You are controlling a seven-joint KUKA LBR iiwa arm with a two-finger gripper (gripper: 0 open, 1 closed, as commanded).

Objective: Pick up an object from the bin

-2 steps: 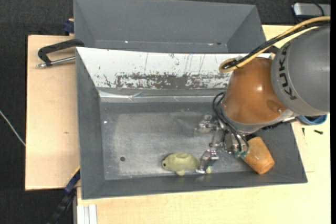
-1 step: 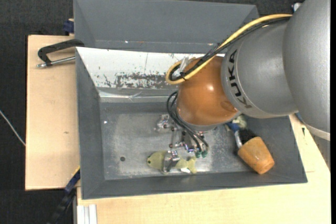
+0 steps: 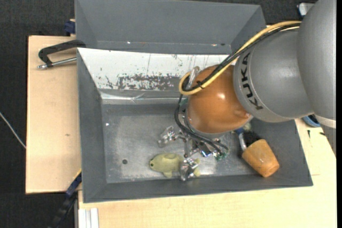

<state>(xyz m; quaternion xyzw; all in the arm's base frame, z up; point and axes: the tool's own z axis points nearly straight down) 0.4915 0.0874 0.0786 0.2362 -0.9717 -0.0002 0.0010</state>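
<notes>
camera view — end effector (image 3: 181,153) by pale yellow lump (image 3: 164,164), long axis left-right — grip unreadable.

A pale yellow-green lumpy thing (image 3: 164,164) is seen lying flat on the floor of the grey bin (image 3: 128,133), close to the bin's near wall and roughly midway along it, its longer side turned along that wall.
</notes>
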